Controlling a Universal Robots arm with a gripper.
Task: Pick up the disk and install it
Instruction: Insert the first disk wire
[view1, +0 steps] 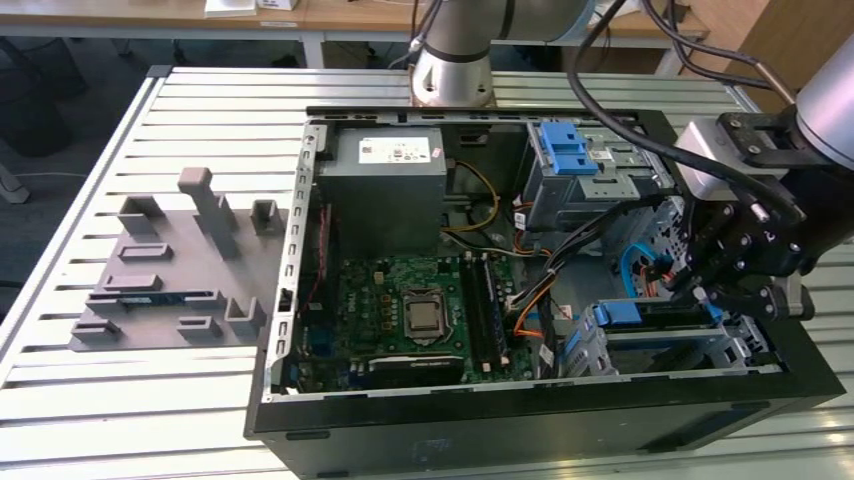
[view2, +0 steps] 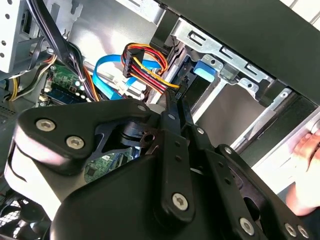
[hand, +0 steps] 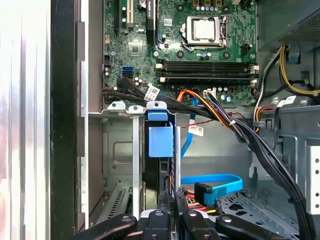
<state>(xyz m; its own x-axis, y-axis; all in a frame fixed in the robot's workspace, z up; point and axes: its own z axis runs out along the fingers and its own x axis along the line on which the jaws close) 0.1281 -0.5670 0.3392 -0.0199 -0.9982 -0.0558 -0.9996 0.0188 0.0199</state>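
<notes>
Before me an open black computer case lies on its side on a slatted metal table, its green motherboard exposed with the bare processor at its centre. A grey power supply box sits at the far end of the case, beside a silver drive cage with a blue plastic latch, while blue, orange and black cables trail across the board. On the exterior view's left, a grey fixture plate with upright blocks rests on the table beside the case.

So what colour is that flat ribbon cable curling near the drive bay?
Bright blue flat cable, clearest in the first wrist view.
</notes>
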